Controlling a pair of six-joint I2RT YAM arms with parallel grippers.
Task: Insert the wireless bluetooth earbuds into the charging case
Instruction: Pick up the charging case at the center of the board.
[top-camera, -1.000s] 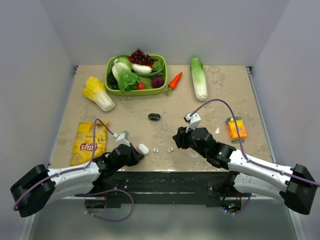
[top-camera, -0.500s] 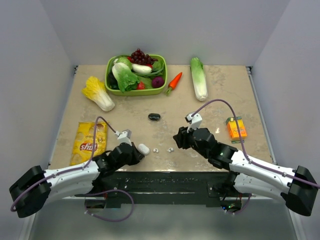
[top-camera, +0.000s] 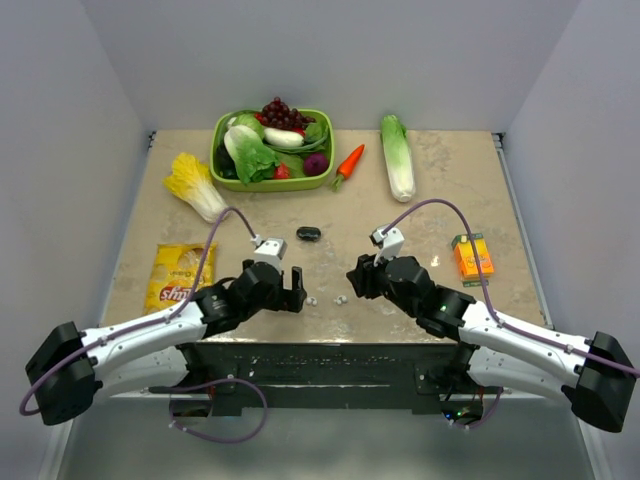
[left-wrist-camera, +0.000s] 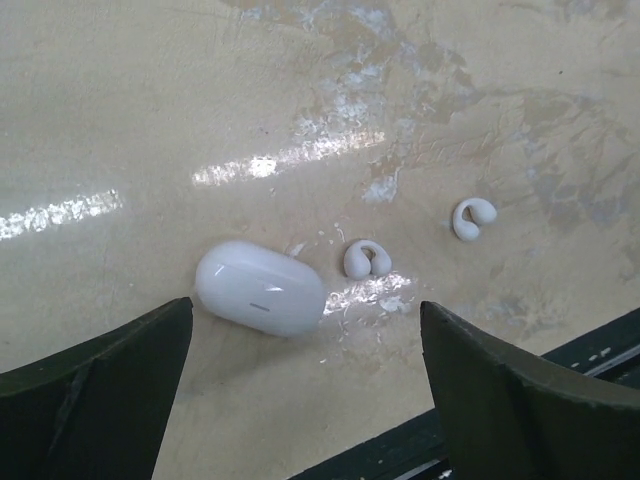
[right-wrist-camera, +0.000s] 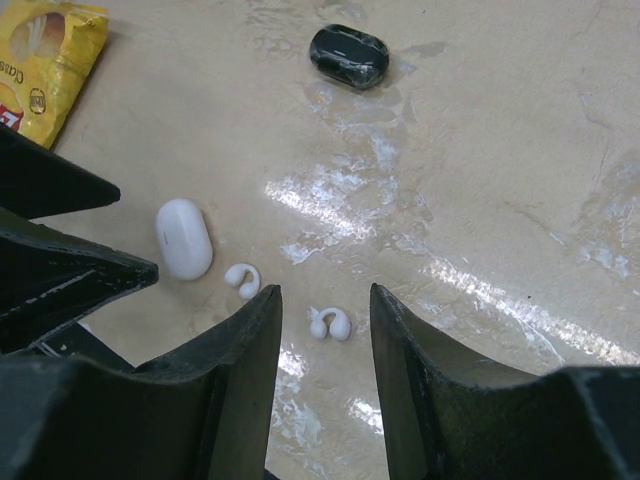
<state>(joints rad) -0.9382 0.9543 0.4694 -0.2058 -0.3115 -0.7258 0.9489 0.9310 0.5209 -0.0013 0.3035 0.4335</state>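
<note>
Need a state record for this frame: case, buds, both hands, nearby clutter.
charging case: flat on table, looks closed, not held
near bud: on table beside case, small gap, outside case
far bud: on table, farther from case, outside case
left hand: open, empty, over case
right hand: open, empty, far bud framed between its fingers
clutter: black oval object, yellow snack bag

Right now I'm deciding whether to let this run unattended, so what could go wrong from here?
The charging case lies shut; no bud can go in until it is opened.
The earbuds are tiny beside the right hand's fingers, so a pinch may flick one away.
Everything sits near the table's near edge; a nudge could push it off.
</note>
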